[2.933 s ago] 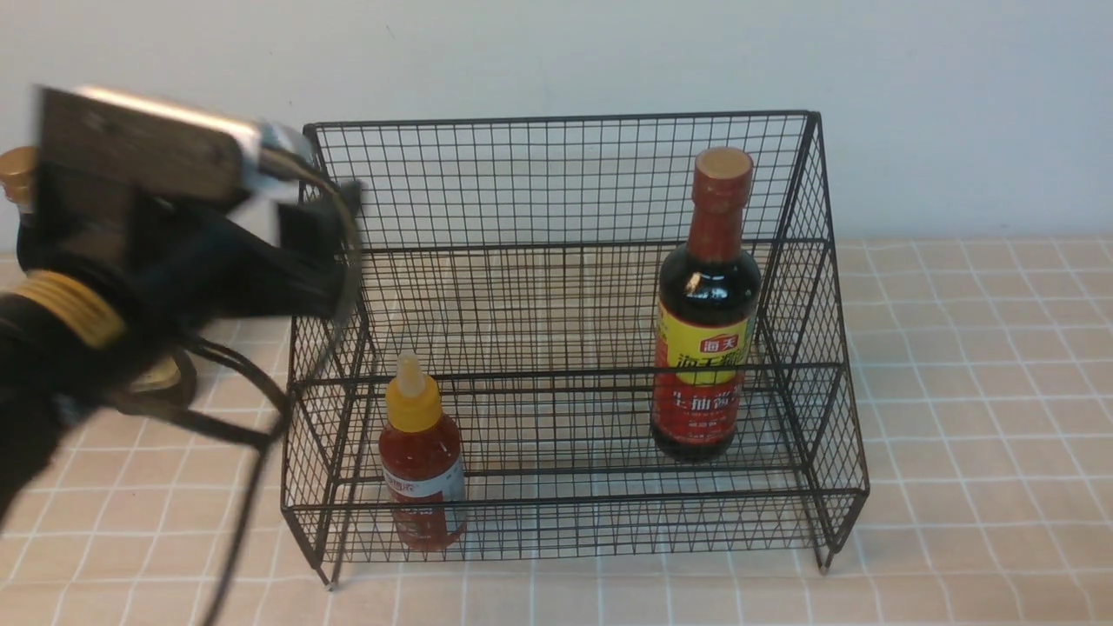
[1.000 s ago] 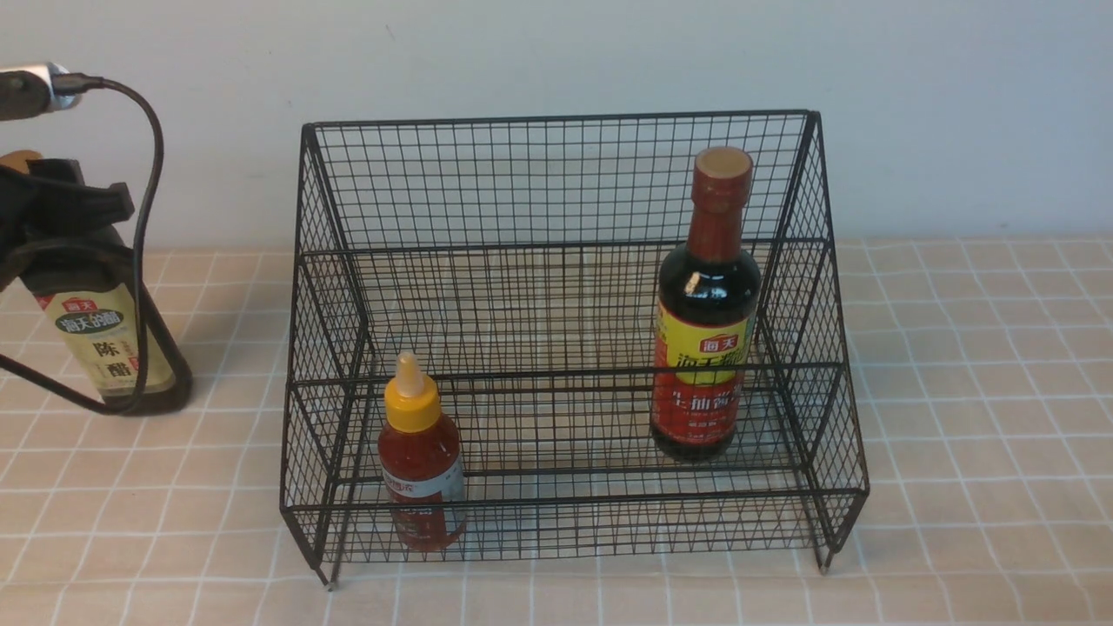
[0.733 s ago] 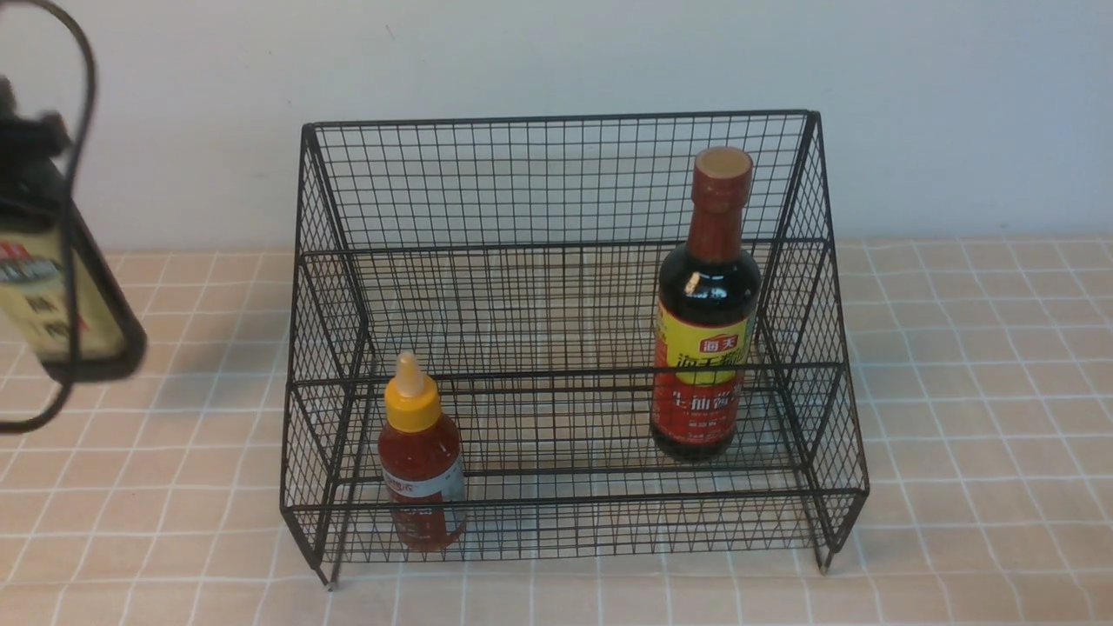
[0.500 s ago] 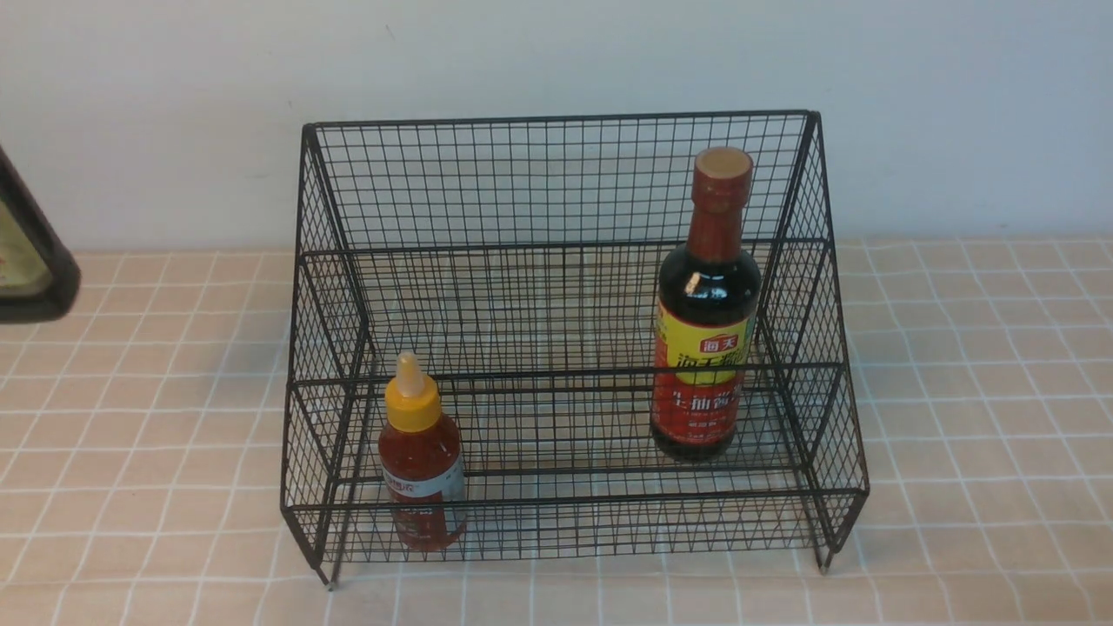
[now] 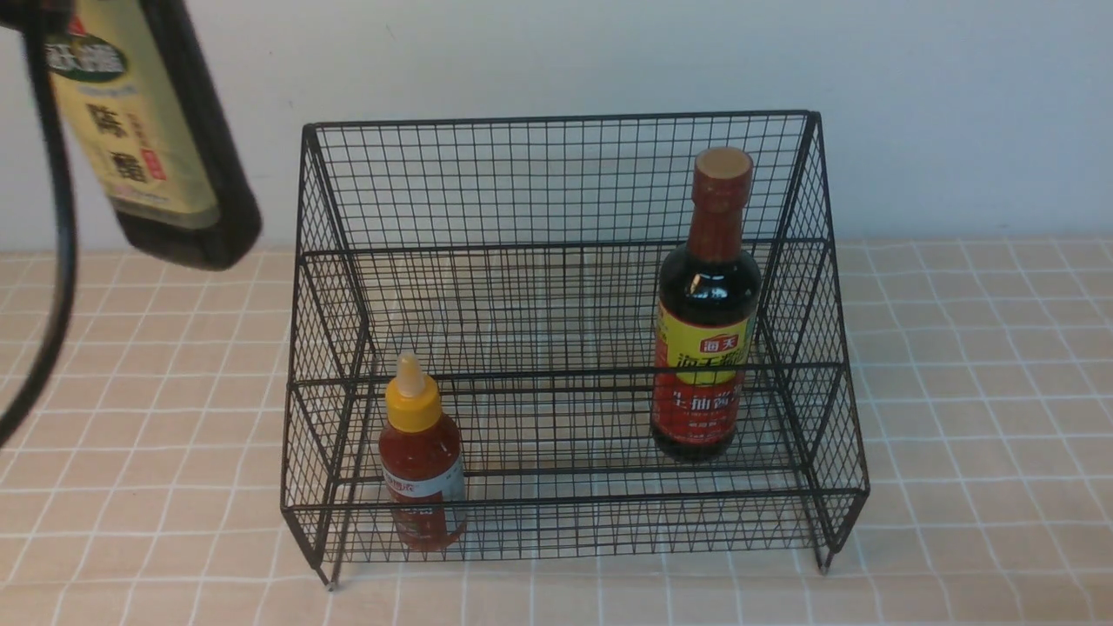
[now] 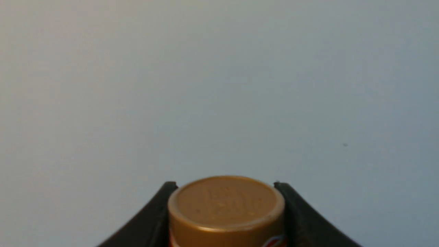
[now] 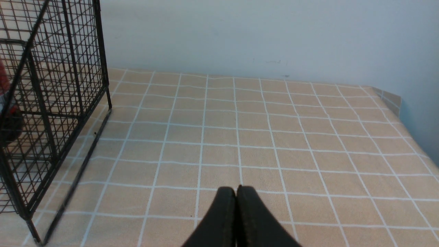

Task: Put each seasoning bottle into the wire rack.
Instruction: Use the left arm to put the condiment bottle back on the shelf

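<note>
The black wire rack stands mid-table. On its upper tier at the right stands the tall dark bottle with a red neck and yellow-red label. The small red squeeze bottle with a yellow cap stands on the lower tier at the left. The dark bottle with the beige label hangs tilted in the air at the top left, beside the rack; its top is cut off there. In the left wrist view my left gripper is shut on its gold cap. My right gripper is shut and holds nothing, low over the table to the right of the rack.
A black cable hangs down at the far left of the front view. A pale wall runs behind the checked tablecloth. The table's right edge shows in the right wrist view.
The beige-label bottle has been lifted off the table at the far left. It swung partly out of the frame and now hangs higher and nearer the rack. The right arm has not moved.
</note>
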You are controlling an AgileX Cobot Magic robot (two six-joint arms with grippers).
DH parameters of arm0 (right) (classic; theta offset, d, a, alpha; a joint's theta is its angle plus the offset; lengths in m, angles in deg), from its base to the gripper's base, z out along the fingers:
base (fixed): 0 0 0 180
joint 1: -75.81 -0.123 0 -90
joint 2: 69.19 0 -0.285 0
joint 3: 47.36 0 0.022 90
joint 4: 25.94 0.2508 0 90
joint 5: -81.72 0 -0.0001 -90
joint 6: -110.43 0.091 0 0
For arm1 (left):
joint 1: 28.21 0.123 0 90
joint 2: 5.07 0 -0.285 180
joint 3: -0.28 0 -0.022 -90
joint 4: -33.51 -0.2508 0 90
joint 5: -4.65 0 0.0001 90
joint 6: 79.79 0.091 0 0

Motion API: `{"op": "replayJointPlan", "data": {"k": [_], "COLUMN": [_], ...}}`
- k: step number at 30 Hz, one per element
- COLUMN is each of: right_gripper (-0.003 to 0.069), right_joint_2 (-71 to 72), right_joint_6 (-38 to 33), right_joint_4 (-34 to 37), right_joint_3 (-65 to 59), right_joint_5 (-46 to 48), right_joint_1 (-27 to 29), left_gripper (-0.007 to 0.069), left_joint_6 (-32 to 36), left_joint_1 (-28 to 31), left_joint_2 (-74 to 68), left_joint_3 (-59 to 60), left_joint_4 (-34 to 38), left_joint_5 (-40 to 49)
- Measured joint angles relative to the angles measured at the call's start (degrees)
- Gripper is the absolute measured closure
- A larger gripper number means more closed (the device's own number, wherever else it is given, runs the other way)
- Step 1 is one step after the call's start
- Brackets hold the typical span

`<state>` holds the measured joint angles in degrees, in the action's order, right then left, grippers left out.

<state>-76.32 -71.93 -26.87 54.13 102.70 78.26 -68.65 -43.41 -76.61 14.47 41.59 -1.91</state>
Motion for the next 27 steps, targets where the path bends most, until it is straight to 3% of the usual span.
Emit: {"op": "replayJointPlan", "data": {"k": [6, 20, 27], "right_gripper": [0.0673, 0.0673, 0.0673], "right_joint_2": [0.0, 0.0, 0.0], "right_joint_6": [0.0, 0.0, 0.0], "right_joint_4": [0.0, 0.0, 0.0], "right_joint_3": [0.0, 0.0, 0.0], "right_joint_5": [0.0, 0.0, 0.0], "right_joint_1": [0.0, 0.0, 0.0], "left_gripper": [0.0320, 0.0320, 0.0320], "left_joint_6": [0.1, 1.5, 8.4], "left_joint_1": [-4.6, -5.5, -5.5], "left_joint_2": [-6.6, -14.6, -14.7], "left_joint_3": [0.1, 0.2, 0.5], "left_joint_4": [2.7, 9.6, 14.6], "left_joint_5": [-2.2, -1.3, 3.1]}}
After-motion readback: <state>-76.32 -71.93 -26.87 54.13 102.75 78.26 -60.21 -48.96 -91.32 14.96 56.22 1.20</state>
